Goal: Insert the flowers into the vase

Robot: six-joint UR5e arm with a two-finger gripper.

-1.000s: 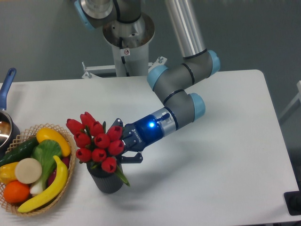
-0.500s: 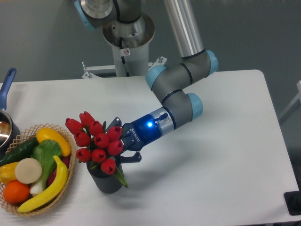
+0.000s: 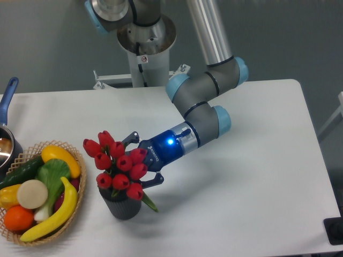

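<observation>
The gripper [image 3: 140, 160] sat lower left of centre, its two dark fingers [image 3: 131, 138] spread apart, one showing above the bunch and one below it, so they looked let go of the stems rather than clamped on them; the blooms hid the fingertips, so I could not be sure nothing was touching. The flowers [image 3: 118, 165] stood just in front of it, a tight red cluster with the stems down inside the vase [image 3: 124, 206], which stood directly beneath them on the table [image 3: 257, 176]. The blooms spread wider than the rim, so they rested on top and leaned a little toward the upper left, with one green leaf hanging out over the right side. The arm came in low and slanted from the upper right, which I judged was why the bunch had been carried sideways and then dropped in. To the left, well clear, lay the basket [image 3: 75, 211] of fruit, and the pot [image 3: 6, 142] sat at the left edge
</observation>
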